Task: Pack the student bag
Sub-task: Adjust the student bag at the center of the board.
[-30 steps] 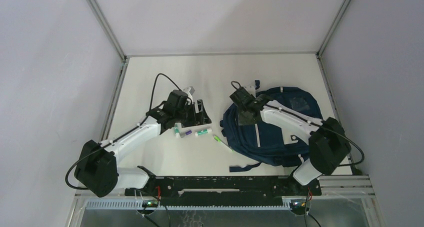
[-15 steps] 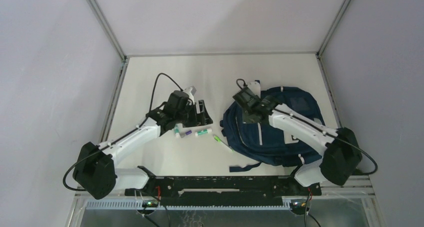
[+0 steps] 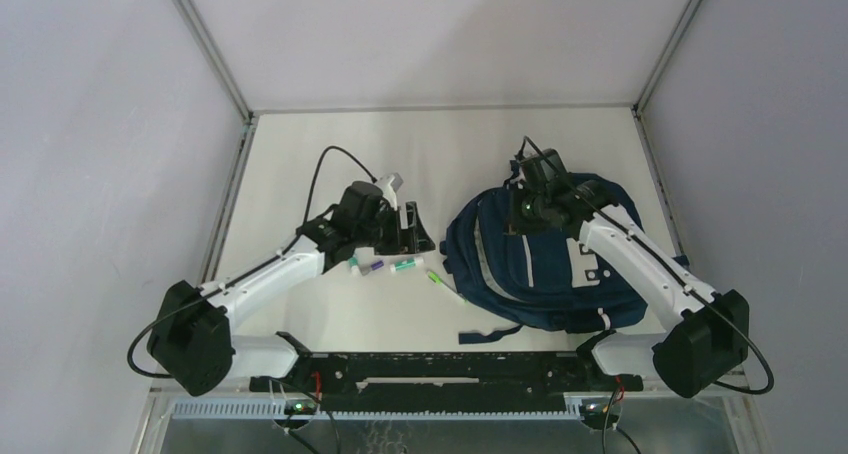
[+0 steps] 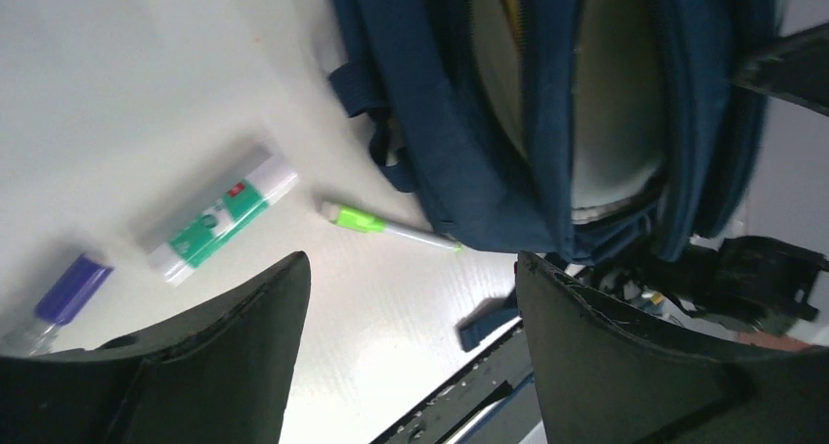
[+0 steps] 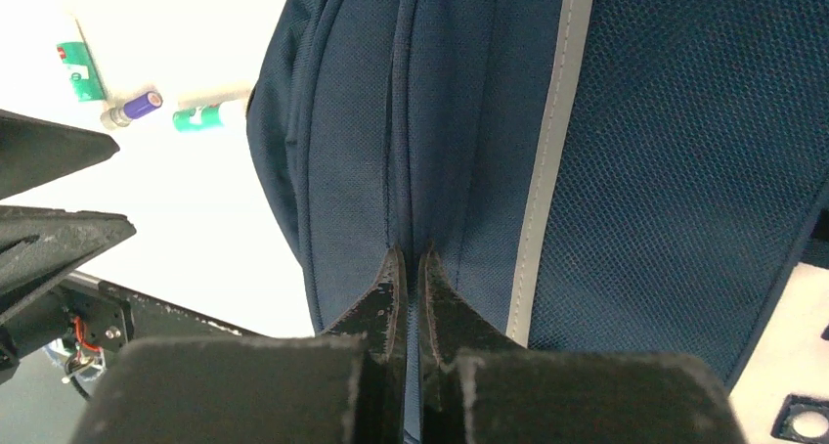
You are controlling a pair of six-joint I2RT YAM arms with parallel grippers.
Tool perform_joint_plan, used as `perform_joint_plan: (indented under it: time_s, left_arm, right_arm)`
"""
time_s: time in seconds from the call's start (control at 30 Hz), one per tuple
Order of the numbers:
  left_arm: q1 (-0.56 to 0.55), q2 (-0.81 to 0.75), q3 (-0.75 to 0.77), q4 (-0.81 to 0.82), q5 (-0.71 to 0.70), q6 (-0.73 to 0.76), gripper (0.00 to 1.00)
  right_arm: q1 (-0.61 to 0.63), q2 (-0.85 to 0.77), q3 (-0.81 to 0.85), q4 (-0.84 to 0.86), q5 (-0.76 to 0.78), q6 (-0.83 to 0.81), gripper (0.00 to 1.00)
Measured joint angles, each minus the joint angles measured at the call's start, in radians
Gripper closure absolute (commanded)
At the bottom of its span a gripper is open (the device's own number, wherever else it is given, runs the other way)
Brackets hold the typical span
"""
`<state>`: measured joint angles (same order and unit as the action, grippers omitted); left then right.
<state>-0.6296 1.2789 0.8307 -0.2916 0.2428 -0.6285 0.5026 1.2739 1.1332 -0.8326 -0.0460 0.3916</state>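
1. Bag [image 3: 510, 274], seen from above, lies on the right half of the tabletop [image 3: 450, 154], under the right arm. The right end effector [image 3: 528, 209] sits on its far upper part. The left end effector [image 3: 405, 229] hangs over loose stationery just left of the bag: a marker [image 3: 375, 267], a glue stick [image 3: 405, 265] and a pen [image 3: 440, 279], the pen being nearest the bag. The two arms work close together, so a wide swing by either could knock the other.

2. From the left wrist, the left end effector [image 4: 411, 278] has its jaws wide apart with nothing between them. Below it lie the glue stick [image 4: 223, 216], the marker [image 4: 64, 292] and the pen [image 4: 376, 222], whose tip reaches the bag's [image 4: 440, 121] edge. One compartment gapes, showing a pale inside. A slim pen flat on the tabletop could skid away from a poorly centred pinch.

3. From the right wrist, the right end effector [image 5: 409, 263] is closed, its tips pressed together on a zip line between two navy folds of the bag [image 5: 665, 121]. Whether it pinches a zip pull, fabric or nothing cannot be told. If only fabric is caught, a tug would likely drag the soft bag rather than run the zip. That could shove the bag onto the pen or let the gaping mouth sag shut.
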Motion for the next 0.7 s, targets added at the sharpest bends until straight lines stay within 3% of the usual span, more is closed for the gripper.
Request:
perform_joint_plan:
  time_s: [0.2, 0.53, 0.7]
  left_arm:
    - [-0.036, 0.002, 0.004, 0.064, 0.063, -0.003, 0.19]
    - [-0.087, 0.034, 0.010, 0.203, 0.227, -0.053, 0.19]
    - [-0.114, 0.108, 0.037, 0.283, 0.286, -0.098, 0.20]
  right_arm:
    - [-0.018, 0.034, -0.016, 0.024, -0.081, -0.012, 1.00]
    - [-0.169, 0.052, -0.085, 0.110, -0.418, -0.007, 0.96]
    - [-0.193, 0.052, -0.087, 0.119, -0.460, -0.006, 0.98]
